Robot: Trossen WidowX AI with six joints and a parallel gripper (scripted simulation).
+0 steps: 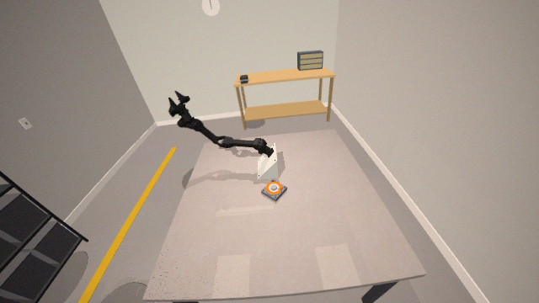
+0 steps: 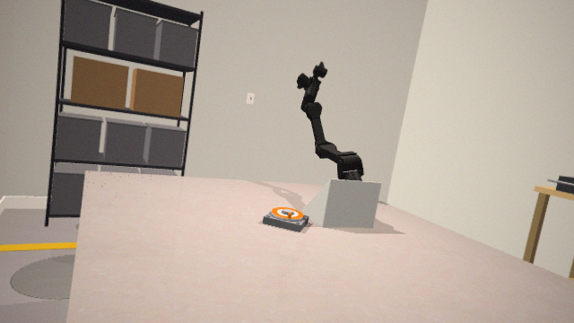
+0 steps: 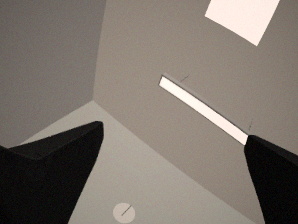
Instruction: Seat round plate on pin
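The round plate (image 1: 268, 189) (image 2: 277, 211), with an orange ring and a pale middle, sits around the grey post (image 1: 274, 188) on the dark square base (image 1: 274, 198) (image 2: 282, 222). A small orange tab (image 2: 290, 215) stands up on the plate's near side in the exterior view. The pin and the hole cannot be made out, and the plate's tilt is too slight to judge. My gripper (image 1: 173, 95) (image 2: 311, 74) (image 3: 177, 137) is wide open and empty, raised high and far from the plate, beyond the arm's mount. The wrist view shows neither plate nor base.
The pale wedge-shaped mount (image 1: 269, 169) (image 2: 352, 204) carries the arm and stands close beside the base on the table (image 1: 320, 219) (image 2: 188, 269). A wooden bench (image 1: 286, 76) and a shelf rack (image 2: 121, 108) stand away from the table.
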